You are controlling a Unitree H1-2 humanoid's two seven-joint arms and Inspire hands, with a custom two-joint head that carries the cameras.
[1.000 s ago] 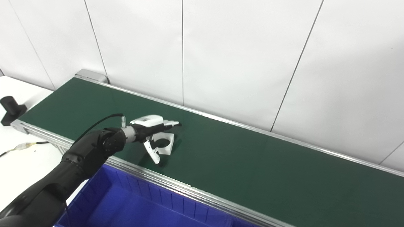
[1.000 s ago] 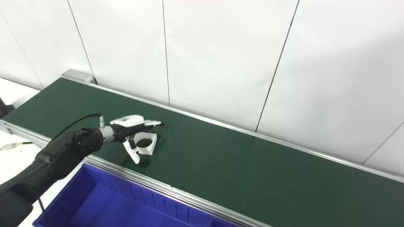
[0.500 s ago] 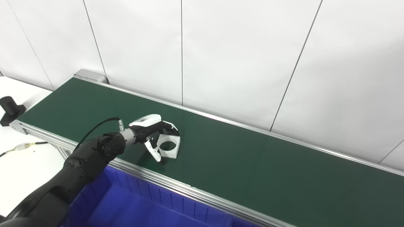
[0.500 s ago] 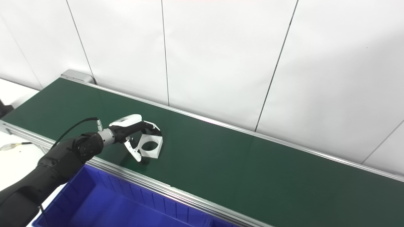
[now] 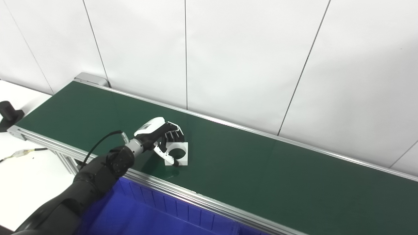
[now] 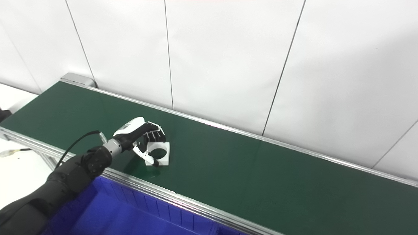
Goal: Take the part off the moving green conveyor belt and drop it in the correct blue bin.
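The part is a flat white square plate with a large round hole. My left hand is shut on the part, fingers curled over its top edge and thumb under its near edge. The plate is tilted up on edge and held just above the green conveyor belt. It also shows in the right eye view, with the hand on its left side. A blue bin sits below the belt's near rail. The right hand is not in view.
The belt's silver near rail runs between the belt and the bin. A white wall stands right behind the belt. A black stand and a cable lie on the white table at the left.
The fingers have closed over the part. The hand has shifted slightly right and the camera has shifted a little.
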